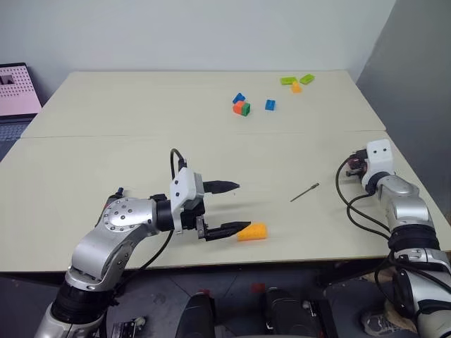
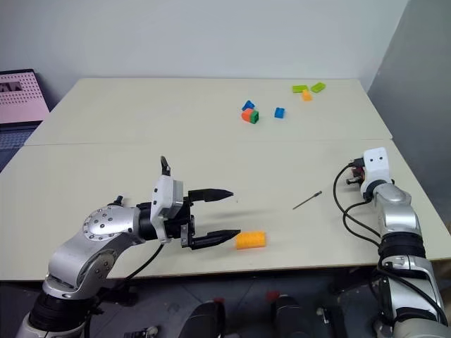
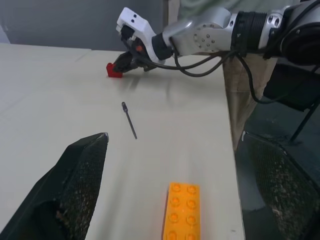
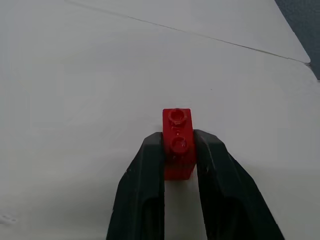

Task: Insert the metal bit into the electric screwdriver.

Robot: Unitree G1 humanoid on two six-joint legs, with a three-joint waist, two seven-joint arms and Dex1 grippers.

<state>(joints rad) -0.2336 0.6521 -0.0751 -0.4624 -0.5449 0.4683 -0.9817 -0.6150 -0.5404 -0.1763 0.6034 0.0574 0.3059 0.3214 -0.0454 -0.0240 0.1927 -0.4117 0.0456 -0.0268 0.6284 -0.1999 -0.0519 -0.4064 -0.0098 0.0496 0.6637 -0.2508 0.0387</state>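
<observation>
The metal bit (image 1: 304,191) lies flat on the cream table (image 1: 141,127), right of centre, with nothing touching it. My left gripper (image 1: 242,205) hovers left of it, open, its lower finger close beside an orange brick (image 1: 252,232) near the front edge. Nothing is between its fingers. At the table's right edge my right gripper (image 4: 177,137) points away from me. Its fingers press both sides of a small red brick (image 4: 177,120) that rests on the table. The electric screwdriver is partly hidden behind my left arm.
Small coloured bricks lie at the far side: a blue, orange and green cluster (image 1: 241,105), a blue one (image 1: 270,104), and green and orange ones (image 1: 296,81). A pink board (image 1: 17,88) stands off the table's far left corner.
</observation>
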